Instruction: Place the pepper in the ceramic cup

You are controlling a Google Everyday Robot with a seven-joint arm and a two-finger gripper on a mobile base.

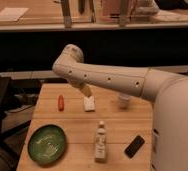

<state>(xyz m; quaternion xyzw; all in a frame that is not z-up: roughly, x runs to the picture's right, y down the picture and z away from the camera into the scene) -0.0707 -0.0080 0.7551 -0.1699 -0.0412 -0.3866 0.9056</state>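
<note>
**Operator:** Where is my pincer?

**Spotter:** Your pincer hangs beneath the bent white arm, over the far middle of the table. Its yellowish tip sits above the white block. I cannot say whether it touches the block.

**Operator:** Is it open or closed?

**Spotter:** I cannot tell. You see only its tip showing below the arm.

**Operator:** And the pepper?

**Spotter:** Your pepper lies flat on the table, on the view's left side of the block. Its length runs away from the camera. It is near the block but apart from it, and apart from the pincer too.

**Operator:** Where is the cup?

**Spotter:** The cup stands upright on the far right part of the table, just under the forearm, which crosses above it. It is on the opposite side of the block from the pepper, so the two are well apart, with the block and your pincer between them.

**Operator:** What else is on the table?

**Spotter:** You have a green plate at the near left. A clear bottle with a white cap lies on its side in the near middle. A dark flat slab lies to the bottle's right, near the robot's white body.
</note>
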